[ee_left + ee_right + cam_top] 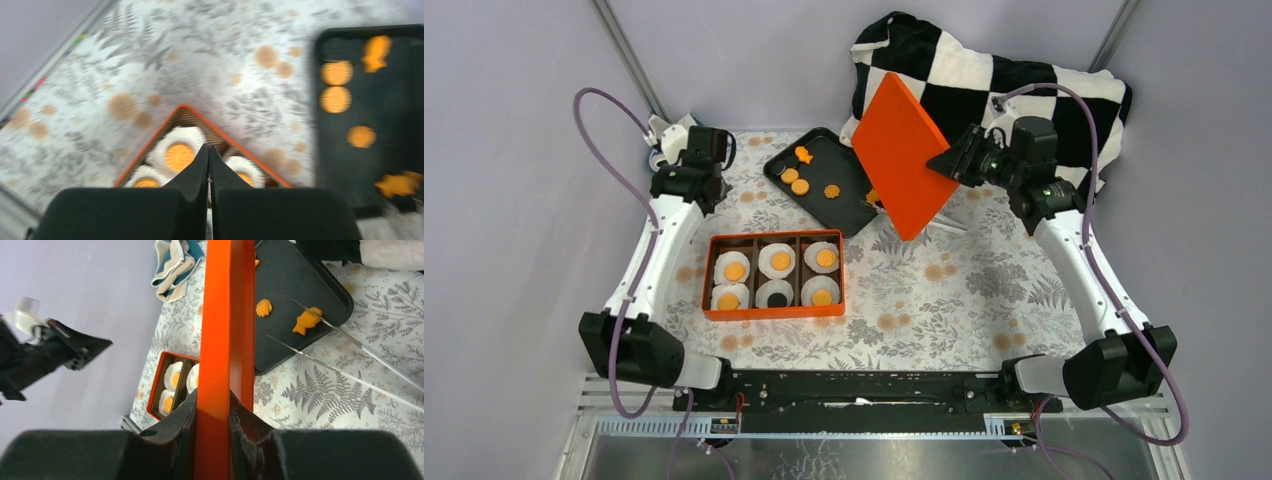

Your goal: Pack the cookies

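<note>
An orange box (773, 312) holds six white paper cups in three compartments; five carry round cookies (735, 270), and one cup (775, 297) looks dark in the middle. More cookies (800, 186) lie on a black tray (852, 213), among them a fish shape (803, 154). My right gripper (942, 160) is shut on the box's orange lid (899, 150) and holds it tilted in the air over the tray's right end. My left gripper (720, 160) is shut and empty, above the table to the left of the tray. In the left wrist view it (208, 150) hovers over the box corner (186, 109).
Metal tweezers (345, 335) lie on the floral cloth beside the tray's right edge. A black-and-white checkered cloth (1024, 85) is bunched at the back right. A small folded cloth (175, 260) lies at the back left. Purple walls enclose the table.
</note>
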`<state>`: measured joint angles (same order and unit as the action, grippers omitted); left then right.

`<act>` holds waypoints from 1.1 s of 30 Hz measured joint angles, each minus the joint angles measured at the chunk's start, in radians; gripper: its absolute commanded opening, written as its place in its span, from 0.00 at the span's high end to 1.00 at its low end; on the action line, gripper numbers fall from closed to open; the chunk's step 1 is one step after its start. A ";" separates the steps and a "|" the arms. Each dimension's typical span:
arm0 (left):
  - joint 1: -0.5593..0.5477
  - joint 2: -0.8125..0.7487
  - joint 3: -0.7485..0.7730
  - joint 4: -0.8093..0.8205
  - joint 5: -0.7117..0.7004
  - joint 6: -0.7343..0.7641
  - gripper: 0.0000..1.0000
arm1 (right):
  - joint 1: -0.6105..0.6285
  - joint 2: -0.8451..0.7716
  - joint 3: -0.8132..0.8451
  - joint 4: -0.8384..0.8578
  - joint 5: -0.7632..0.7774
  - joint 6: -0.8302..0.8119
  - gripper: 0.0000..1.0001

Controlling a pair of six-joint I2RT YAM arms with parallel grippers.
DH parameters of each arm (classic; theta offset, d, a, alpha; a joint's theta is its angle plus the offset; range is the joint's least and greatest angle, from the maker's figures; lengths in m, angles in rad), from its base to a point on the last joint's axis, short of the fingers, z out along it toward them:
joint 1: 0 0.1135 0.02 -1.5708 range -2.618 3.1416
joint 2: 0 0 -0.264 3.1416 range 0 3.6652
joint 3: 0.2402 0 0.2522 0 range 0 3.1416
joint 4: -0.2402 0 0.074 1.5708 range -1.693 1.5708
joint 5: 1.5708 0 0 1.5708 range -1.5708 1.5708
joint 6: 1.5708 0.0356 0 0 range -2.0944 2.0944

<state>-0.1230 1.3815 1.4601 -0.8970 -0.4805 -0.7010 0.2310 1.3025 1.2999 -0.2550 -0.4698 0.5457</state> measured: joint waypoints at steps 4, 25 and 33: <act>0.028 0.026 -0.055 -0.087 -0.083 -0.018 1.00 | -0.055 0.030 -0.021 0.067 -0.096 0.034 1.00; 0.294 0.226 -0.365 0.011 0.148 0.006 1.00 | -0.055 0.072 -0.130 0.208 -0.282 0.087 1.00; 0.283 0.241 -0.415 0.086 0.291 0.022 1.00 | -0.055 0.061 -0.121 0.094 -0.272 0.014 1.00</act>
<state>0.1604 1.6222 1.0447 -0.8108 -0.1898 -0.6788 0.1764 1.3636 1.1790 -0.1612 -0.7422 0.5598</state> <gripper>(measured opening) 0.000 0.254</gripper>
